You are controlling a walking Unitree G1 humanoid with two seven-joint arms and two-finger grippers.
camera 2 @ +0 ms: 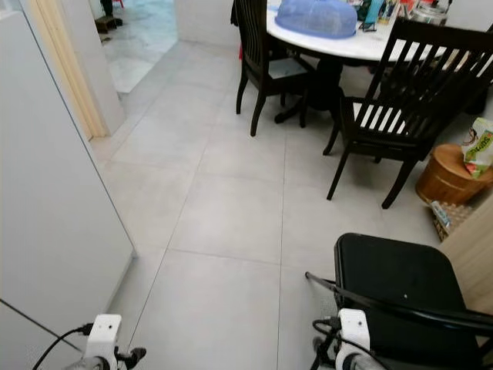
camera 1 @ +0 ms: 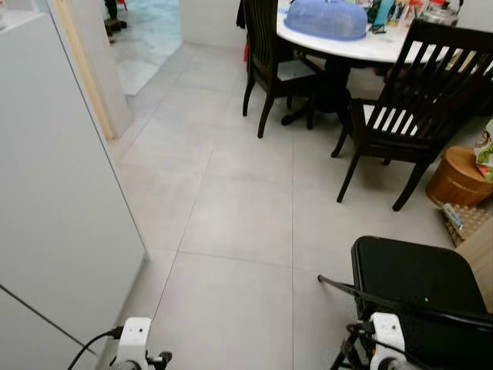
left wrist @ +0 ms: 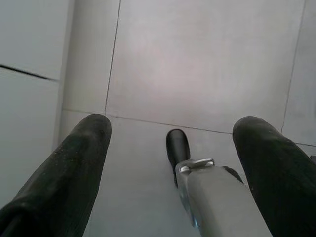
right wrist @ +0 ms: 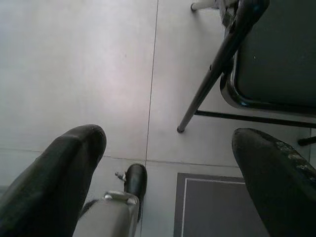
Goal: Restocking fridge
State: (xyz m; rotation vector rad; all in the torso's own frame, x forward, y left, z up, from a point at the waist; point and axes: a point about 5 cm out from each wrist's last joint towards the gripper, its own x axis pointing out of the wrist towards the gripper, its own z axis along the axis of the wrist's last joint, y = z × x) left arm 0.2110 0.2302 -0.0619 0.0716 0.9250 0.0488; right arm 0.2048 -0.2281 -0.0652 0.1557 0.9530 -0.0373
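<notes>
Close on the robot's left the white fridge point(camera 1: 54, 193) is seen, nearer the wide, empty left tool point(left wrist: 170, 163) than the equally wide right tool point(right wrist: 168, 168).

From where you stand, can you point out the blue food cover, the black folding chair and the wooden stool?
blue food cover point(camera 1: 326, 18): left eye view, top of its dome.
black folding chair point(camera 1: 412, 277): left eye view, middle of its seat.
wooden stool point(camera 1: 457, 176): left eye view, its round side.
</notes>
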